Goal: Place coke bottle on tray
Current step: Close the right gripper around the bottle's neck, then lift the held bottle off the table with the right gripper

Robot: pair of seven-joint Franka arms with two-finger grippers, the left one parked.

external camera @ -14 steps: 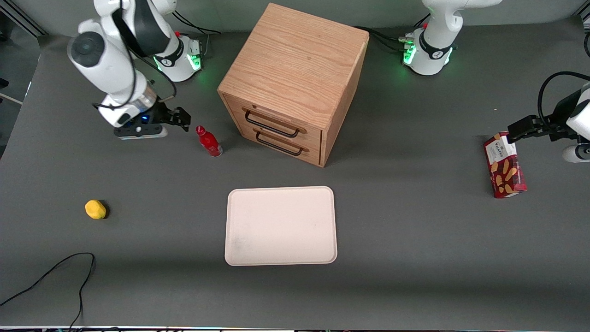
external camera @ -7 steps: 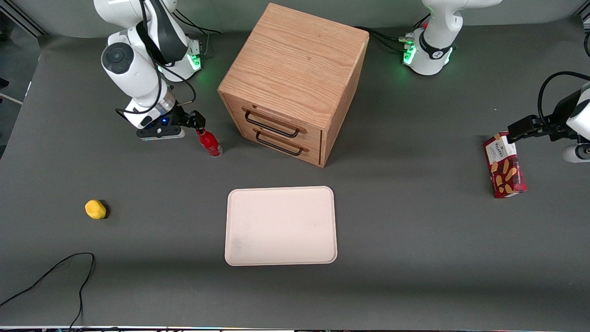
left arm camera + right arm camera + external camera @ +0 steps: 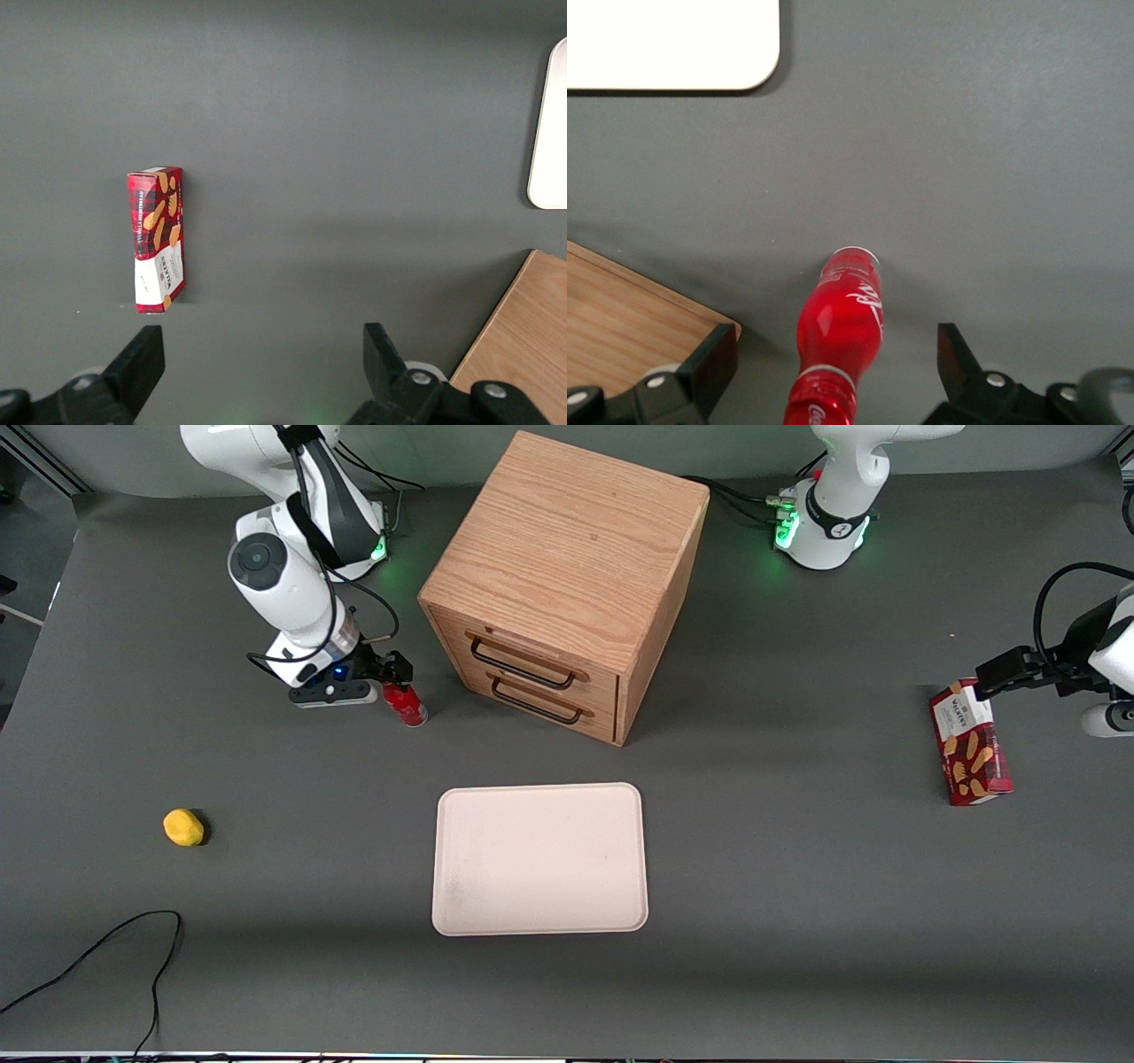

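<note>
The coke bottle (image 3: 406, 705) is a small glossy red bottle standing upright on the dark table, in front of the wooden drawer cabinet's corner. In the right wrist view the bottle (image 3: 837, 341) rises between my open fingers, with a wide gap on each side. My right gripper (image 3: 395, 670) is open and sits over the bottle's top, so its cap is hidden in the front view. The cream-white tray (image 3: 539, 859) lies flat and bare, nearer to the front camera than the bottle and the cabinet. One tray corner (image 3: 673, 44) shows in the right wrist view.
The wooden drawer cabinet (image 3: 563, 580) with two black handles stands beside the bottle. A yellow lump (image 3: 183, 827) lies toward the working arm's end. A black cable (image 3: 106, 957) curls near the front edge. A red biscuit box (image 3: 969, 742) lies toward the parked arm's end.
My right gripper has moved sideways toward the cabinet, from beside the bottle to over its top. The bottle and tray have not moved.
</note>
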